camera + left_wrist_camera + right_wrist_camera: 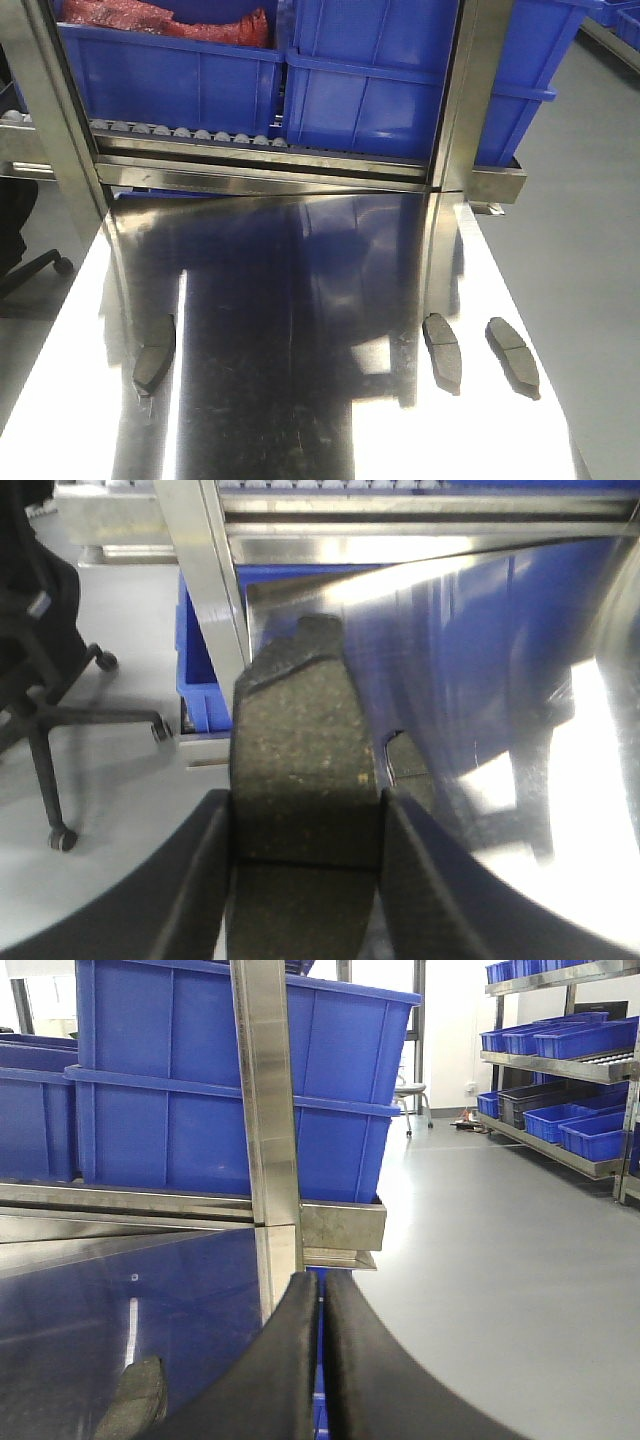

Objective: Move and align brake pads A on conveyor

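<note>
Over the steel table [300,330], left end effector [305,825] clamps a brake pad [298,715]; right end effector [321,1295] closed.

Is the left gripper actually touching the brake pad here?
Touching. In the left wrist view, both fingers press against the edges of the brake pad, with no gap.

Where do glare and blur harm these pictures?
Front view: white glare streaks across the steel table, mirroring blue bins. Left wrist view: glare at right; the left gripper looks soft around the brake pad. Right wrist view: the shut right gripper is blurred, shelves behind sharper.
</note>
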Robot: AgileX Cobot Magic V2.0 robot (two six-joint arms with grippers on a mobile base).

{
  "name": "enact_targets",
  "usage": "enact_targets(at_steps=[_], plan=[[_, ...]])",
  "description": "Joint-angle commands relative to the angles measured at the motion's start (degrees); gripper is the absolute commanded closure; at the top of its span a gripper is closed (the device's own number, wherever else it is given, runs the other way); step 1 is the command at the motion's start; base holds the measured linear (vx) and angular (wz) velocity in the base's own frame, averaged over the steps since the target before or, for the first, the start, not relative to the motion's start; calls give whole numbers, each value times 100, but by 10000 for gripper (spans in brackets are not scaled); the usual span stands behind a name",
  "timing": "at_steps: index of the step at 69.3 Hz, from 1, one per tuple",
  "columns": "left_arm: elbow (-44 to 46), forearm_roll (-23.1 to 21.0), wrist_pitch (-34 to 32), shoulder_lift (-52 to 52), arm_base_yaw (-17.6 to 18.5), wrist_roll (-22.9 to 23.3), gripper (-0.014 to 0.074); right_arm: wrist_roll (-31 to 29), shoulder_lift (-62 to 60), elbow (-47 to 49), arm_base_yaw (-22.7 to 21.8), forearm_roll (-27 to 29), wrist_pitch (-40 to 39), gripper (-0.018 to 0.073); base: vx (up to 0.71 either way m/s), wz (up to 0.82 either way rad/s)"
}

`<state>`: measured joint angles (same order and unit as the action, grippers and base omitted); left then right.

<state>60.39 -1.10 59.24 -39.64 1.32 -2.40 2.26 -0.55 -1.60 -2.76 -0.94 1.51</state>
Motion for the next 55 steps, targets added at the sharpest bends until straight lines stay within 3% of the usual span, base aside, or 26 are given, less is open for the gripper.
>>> enact_targets(at_steps=[1, 42, 55], plan=[[149, -41, -490, 63, 15, 15, 603, -17, -61, -38, -22, -8, -475, 563, 0, 0], [149, -41, -383, 184, 15, 15, 603, -34, -61, -38, -22, -8, -500, 563, 0, 0], [149, -41, -383, 184, 15, 15, 603, -34, -61, -32, -22, -8, -1175, 563, 0, 0]])
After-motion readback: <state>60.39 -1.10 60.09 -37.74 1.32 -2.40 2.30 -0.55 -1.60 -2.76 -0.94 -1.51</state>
